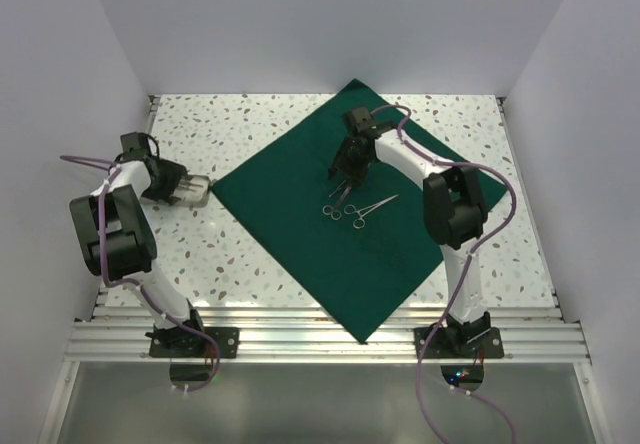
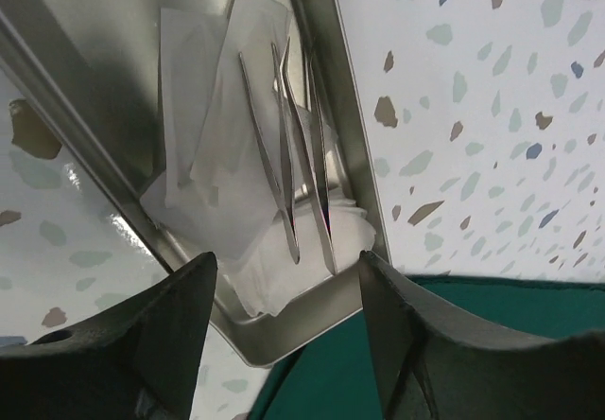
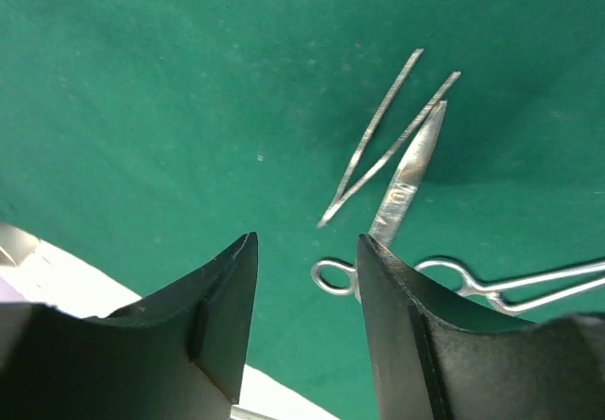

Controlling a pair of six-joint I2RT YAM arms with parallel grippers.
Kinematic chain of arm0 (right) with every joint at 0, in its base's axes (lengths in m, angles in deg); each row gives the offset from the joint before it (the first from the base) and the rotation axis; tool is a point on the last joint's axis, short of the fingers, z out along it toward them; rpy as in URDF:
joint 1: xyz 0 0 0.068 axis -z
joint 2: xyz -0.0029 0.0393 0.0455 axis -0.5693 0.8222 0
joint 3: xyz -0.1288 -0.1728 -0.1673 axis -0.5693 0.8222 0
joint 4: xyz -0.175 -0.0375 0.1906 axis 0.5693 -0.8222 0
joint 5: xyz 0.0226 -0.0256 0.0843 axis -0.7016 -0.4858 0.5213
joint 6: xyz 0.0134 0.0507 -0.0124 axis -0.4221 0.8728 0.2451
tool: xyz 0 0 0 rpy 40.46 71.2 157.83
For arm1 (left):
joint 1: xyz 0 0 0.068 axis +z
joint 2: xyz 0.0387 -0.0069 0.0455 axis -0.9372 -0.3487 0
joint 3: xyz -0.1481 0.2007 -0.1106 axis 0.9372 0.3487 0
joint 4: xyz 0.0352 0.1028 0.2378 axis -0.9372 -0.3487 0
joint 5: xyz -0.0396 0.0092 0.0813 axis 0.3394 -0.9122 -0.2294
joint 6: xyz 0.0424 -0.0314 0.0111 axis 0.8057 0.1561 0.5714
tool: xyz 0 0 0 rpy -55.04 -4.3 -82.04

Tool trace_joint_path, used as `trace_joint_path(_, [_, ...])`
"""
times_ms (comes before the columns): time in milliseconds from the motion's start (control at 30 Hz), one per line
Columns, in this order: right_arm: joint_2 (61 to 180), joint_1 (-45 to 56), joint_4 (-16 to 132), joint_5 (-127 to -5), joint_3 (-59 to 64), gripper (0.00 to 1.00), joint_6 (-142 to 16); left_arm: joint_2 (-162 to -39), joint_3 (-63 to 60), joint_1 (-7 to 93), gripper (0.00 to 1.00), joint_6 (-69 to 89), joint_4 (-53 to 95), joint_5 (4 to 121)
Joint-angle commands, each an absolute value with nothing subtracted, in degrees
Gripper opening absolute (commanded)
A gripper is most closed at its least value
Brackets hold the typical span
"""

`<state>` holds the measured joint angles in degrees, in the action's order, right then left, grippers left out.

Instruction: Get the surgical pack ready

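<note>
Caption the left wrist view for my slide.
Left gripper, jaws open, above a shiny rectangular metal tray holding thin silver instruments on white gauze squares, beside the dark green cloth drape.

Drape [image 1: 300,214]: plain dark green. Instruments [image 1: 352,209] on the drape: bright silver. Table top [image 1: 240,264]: white, speckled with grey, brown and blue flecks. Tray [image 2: 331,108]: dull silver-grey metal, holding white, partly translucent gauze squares [image 2: 203,155] and silver tweezers [image 2: 284,165]. Arms [image 1: 458,269]: white links, black joints.
</note>
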<state>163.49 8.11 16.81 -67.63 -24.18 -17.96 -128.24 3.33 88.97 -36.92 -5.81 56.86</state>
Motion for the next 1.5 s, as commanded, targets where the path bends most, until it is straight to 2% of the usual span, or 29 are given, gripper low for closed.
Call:
trace_joint_path(0, [164.29,7.54,15.60,-73.12,-27.63,0.47,-13.33,-122.85,6.07,89.19,0.66,-32.94,-3.45,59.14])
trace_joint_path(233, [167.10,6.93,13.40,-75.85,-29.74,0.46,-11.66,-116.61,9.42,86.47,0.66,-30.65,-3.27,60.56])
trace_joint_path(633, [171.41,6.92,13.13,-77.52,-32.11,0.43,-11.21,-116.08,2.83,79.97,0.68,-30.12,-6.26,59.85])
trace_joint_path(867, [173.08,6.92,11.55,-77.70,-34.31,0.31,-11.39,-115.55,3.97,75.75,0.67,-29.33,-3.89,64.68])
trace_joint_path(967, [173.08,6.92,11.29,-77.52,-34.48,0.17,-11.83,-115.72,3.80,74.26,0.67,-27.93,-3.01,68.01])
trace_joint_path(1000, [173.00,6.92,11.37,-77.18,-34.57,0.07,-12.44,-115.72,3.88,73.90,0.67,-27.05,-2.05,69.50])
trace_joint_path(1033, [172.56,6.92,11.46,-76.13,-34.57,0.01,-12.88,-115.72,4.06,73.64,0.67,-25.48,-1.43,72.30])
trace_joint_path(1067, [172.21,6.92,11.81,-75.51,-34.75,0.00,-13.32,-115.72,4.41,73.11,0.68,-24.77,-0.64,73.90])
trace_joint_path(1200, [166.95,6.84,12.43,-74.19,-33.97,0.00,-18.50,-115.38,4.94,71.09,0.74,-21.34,3.56,80.58])
trace_joint_path(1333, [157.98,7.10,16.81,-68.58,-30.10,0.00,-26.58,-114.41,6.61,67.84,0.75,-18.61,10.25,92.51])
trace_joint_path(1433, [150.95,7.45,19.54,-58.66,-25.19,0.00,-32.82,-113.53,6.96,63.80,0.74,-17.38,12.19,97.45])
trace_joint_path(1467, [149.11,7.54,24.16,-51.06,-22.91,0.00,-33.71,-113.18,7.40,61.70,0.74,-17.20,12.63,98.51])
